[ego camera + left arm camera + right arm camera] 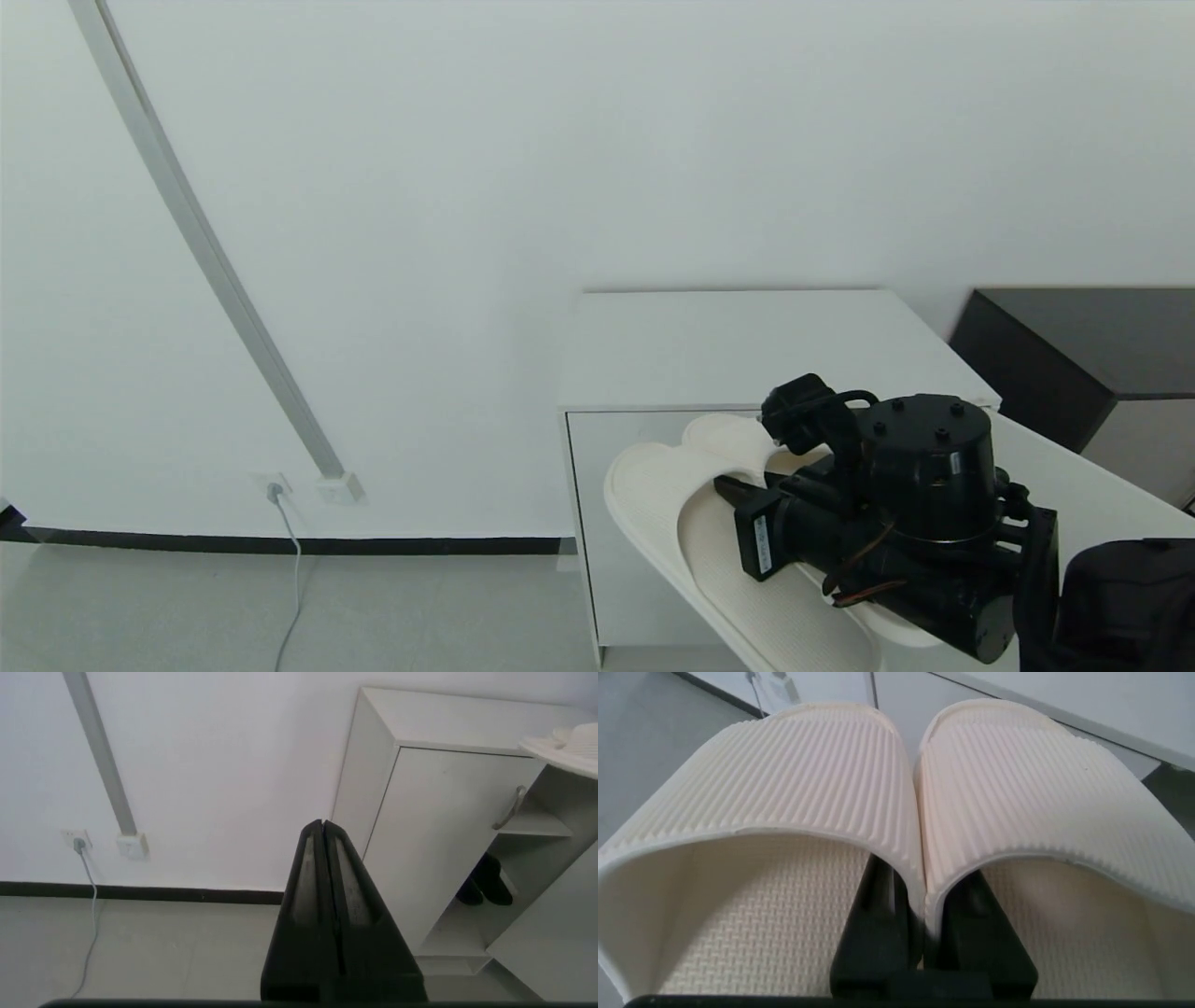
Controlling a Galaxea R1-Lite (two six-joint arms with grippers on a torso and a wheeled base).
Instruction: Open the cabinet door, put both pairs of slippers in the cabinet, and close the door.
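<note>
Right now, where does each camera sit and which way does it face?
Head: on the robot's head, facing forward and down at wall and cabinet; right gripper shows, holding the slippers.
Left wrist: on the left arm, looking past the shut left gripper at the open cabinet.
Right wrist: on the right arm, looking along its gripper into the clamped slippers.
Shared: head and left wrist both see the cabinet; all three see slippers.

The left gripper (323, 833), fingers pressed together, faces the white cabinet (448, 719) holding dark shoes (487, 883) inside.
</note>
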